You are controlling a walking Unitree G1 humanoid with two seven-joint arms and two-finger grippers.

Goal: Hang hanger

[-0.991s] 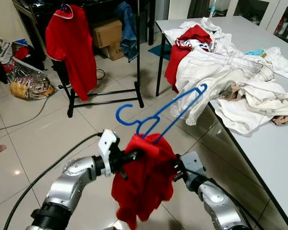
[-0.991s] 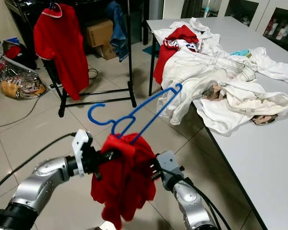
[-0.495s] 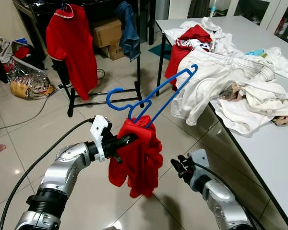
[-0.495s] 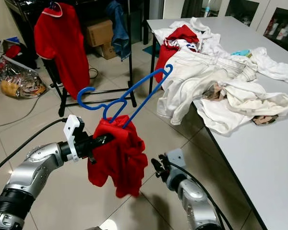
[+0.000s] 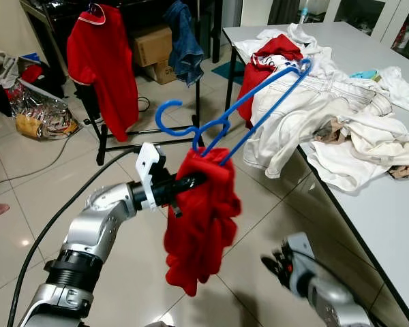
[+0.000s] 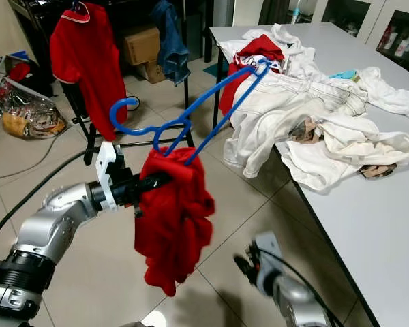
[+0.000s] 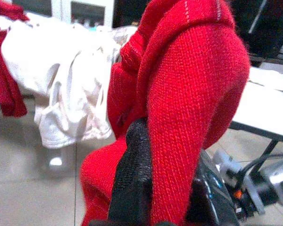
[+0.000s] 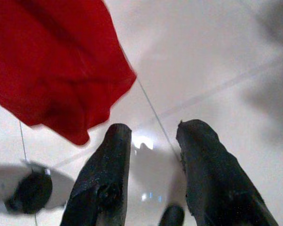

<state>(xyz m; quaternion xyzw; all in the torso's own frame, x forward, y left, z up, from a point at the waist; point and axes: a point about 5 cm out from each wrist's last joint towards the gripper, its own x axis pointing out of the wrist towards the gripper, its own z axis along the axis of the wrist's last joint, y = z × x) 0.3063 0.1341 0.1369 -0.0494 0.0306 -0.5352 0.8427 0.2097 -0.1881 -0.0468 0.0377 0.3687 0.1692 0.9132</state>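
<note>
A blue plastic hanger [image 5: 259, 102] sticks up out of a bunched red knit garment [image 5: 201, 225], its hook [image 5: 165, 112] pointing toward the black clothes rack [image 5: 195, 88]. My left gripper [image 5: 193, 181] is shut on the garment's top fold and holds it in the air over the tiled floor; in the left wrist view the red knit [image 7: 188, 94] drapes over a black finger [image 7: 132, 174]. My right gripper [image 5: 276, 264] hangs low, to the right of and below the garment, blurred. Its fingers [image 8: 104, 179] stand apart over the floor with nothing between them.
The rack at the back left carries a red shirt [image 5: 102, 61] and a denim piece [image 5: 184, 41]. A white table [image 5: 375, 218] on the right bears a heap of white and red clothes [image 5: 313, 102]. Cardboard boxes [image 5: 150, 44], bags [image 5: 37, 112] and a floor cable [image 5: 34, 170] lie at the back left.
My left arm has lifted the garment and hanger and swung them right, so the hanger's far end reaches over the table's clothes. My right gripper has dropped lower, away from the garment.
</note>
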